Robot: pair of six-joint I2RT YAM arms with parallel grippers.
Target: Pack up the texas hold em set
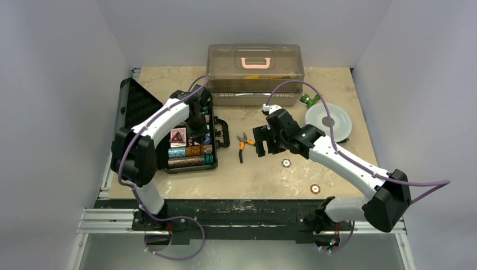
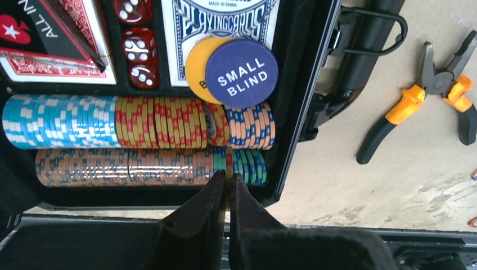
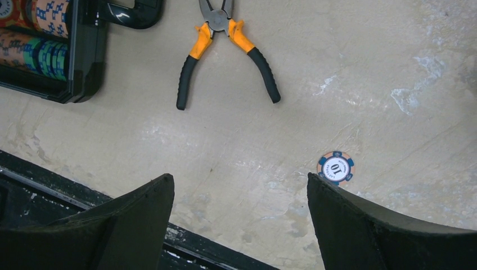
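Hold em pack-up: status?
Done: chip rows, cards and dice sit in the open case.
In hand: a red-and-yellow chip in the left gripper. The left fingers are shut at the lower row; the right fingers are open above a loose chip.
To do: that chip, a second chip, then close the lid.

Your beige table (image 1: 247, 180) carries the open black briefcase (image 1: 136, 105) at left, a translucent brown box (image 1: 254, 70) at the back and a grey disc (image 1: 328, 120) at right. Just beside the briefcase you have orange-handled pliers (image 1: 243, 145). A loose chip (image 1: 286, 163) and a second chip (image 1: 315, 189) lie nearer the front edge.
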